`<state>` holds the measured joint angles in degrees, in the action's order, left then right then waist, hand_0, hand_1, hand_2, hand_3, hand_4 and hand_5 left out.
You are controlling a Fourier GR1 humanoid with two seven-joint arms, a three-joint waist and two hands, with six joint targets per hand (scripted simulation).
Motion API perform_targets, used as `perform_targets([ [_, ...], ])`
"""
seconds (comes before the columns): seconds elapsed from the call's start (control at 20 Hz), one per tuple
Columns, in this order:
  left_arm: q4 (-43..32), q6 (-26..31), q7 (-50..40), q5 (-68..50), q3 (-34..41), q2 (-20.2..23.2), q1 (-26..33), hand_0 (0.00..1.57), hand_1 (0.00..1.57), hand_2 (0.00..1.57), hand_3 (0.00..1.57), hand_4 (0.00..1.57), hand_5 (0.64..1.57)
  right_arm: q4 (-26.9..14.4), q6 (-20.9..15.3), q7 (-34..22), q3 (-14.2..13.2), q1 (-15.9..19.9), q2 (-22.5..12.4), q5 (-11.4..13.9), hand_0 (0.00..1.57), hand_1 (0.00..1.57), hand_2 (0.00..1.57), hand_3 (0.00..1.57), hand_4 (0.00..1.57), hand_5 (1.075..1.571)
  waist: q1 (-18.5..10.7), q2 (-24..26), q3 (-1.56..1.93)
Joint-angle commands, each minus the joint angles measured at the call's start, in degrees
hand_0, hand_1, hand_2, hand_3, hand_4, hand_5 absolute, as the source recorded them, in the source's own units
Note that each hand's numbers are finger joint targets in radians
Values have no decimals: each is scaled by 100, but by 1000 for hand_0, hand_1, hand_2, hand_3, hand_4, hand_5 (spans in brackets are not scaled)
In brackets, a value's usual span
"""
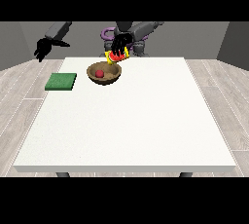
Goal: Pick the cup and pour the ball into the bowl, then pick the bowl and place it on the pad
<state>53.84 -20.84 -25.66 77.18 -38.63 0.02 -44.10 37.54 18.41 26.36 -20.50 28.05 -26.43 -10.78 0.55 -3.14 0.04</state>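
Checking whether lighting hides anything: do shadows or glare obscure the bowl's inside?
Front view: even light, no glare on the white table; the bowl is shaded inside, yet the red ball shows clearly; the cup is partly hidden by the hand holding it.

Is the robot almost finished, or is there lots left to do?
About halfway. The red ball already lies in the brown bowl, so the pouring looks done. The hand at the view's right holds the tipped yellow cup above the bowl's far rim. The bowl is not yet on the green pad, which lies apart at the view's left.
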Motion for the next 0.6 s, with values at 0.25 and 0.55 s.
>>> perform_targets([
  [0.25,-218,1161,180,583,-442,-2,-440,0,0,1571,1571,1246,1395,2,-50,-82,136,181,223,14,0,0,0,161,0,1516,298,-21,-2],
  [0.55,-263,2079,608,1105,-592,230,-1137,1511,1511,1571,1571,1203,1443,-210,191,-101,120,2,37,18,0,0,0,171,0,1516,199,342,0],
])
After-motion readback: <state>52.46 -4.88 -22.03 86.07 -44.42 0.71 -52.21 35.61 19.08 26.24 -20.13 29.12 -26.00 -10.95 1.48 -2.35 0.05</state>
